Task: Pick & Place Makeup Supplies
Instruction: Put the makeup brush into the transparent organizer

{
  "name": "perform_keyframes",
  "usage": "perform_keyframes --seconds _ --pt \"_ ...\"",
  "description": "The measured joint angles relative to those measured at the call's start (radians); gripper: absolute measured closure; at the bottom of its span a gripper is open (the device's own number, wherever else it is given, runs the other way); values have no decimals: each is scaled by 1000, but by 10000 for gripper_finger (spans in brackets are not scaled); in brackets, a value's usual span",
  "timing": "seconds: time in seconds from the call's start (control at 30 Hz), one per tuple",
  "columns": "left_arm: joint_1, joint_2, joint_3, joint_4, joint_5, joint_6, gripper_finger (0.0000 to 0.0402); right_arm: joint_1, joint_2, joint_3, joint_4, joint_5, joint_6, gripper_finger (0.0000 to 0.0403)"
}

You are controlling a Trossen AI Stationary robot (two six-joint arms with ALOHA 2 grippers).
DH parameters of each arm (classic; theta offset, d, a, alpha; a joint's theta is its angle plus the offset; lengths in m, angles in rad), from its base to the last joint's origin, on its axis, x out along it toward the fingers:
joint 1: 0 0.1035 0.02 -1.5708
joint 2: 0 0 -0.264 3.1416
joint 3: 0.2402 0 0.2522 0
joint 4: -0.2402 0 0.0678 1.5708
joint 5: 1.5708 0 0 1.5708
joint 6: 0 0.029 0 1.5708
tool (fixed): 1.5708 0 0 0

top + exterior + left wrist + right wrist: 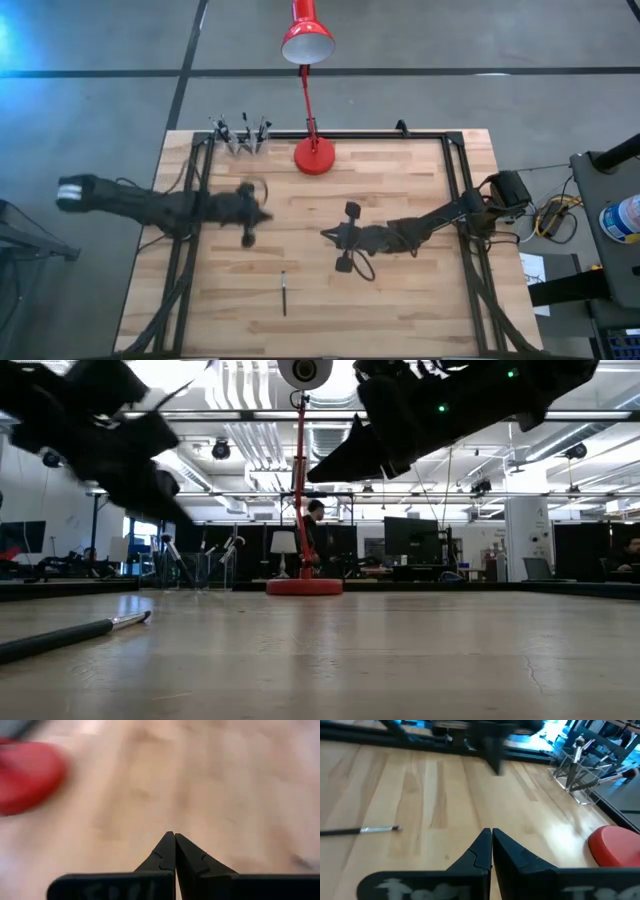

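Note:
One thin dark makeup brush (284, 292) with a silvery ferrule lies flat on the wooden table near its front edge; it also shows in the low view (70, 635) and the right wrist view (360, 831). More makeup supplies stand upright in a clear holder (240, 135) at the far left of the table. My left gripper (268, 214) hovers shut over the table's left half with nothing in it (174, 837). My right gripper (325, 235) hangs shut above the table's middle, also with nothing in it (491, 832). Both are clear of the lying brush.
A red desk lamp stands with its round base (314, 155) at the far middle of the table, its shade (306, 42) beyond the far edge. A black frame (455, 170) runs along the table's sides. Bare wood lies between the two grippers and the brush.

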Motion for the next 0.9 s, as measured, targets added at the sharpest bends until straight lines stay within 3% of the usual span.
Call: perform_keyframes --seconds 0.1,0.2,0.33,0.47,0.67,0.9 --pt "-189 19 -29 28 -19 -43 401 38 0 -2 -19 35 7 394" --pt "-350 63 -30 60 -102 -108 401 71 0 -3 -28 55 7 394" --pt "-492 161 20 69 -166 -171 397 105 0 -4 -30 78 7 394" --pt "-527 298 97 67 -163 -195 365 120 0 -4 -37 78 3 394" --pt "-520 530 251 55 -47 -126 310 121 0 -4 -47 81 3 394" --pt "-517 711 405 -79 42 11 301 126 0 -4 -51 80 2 394"
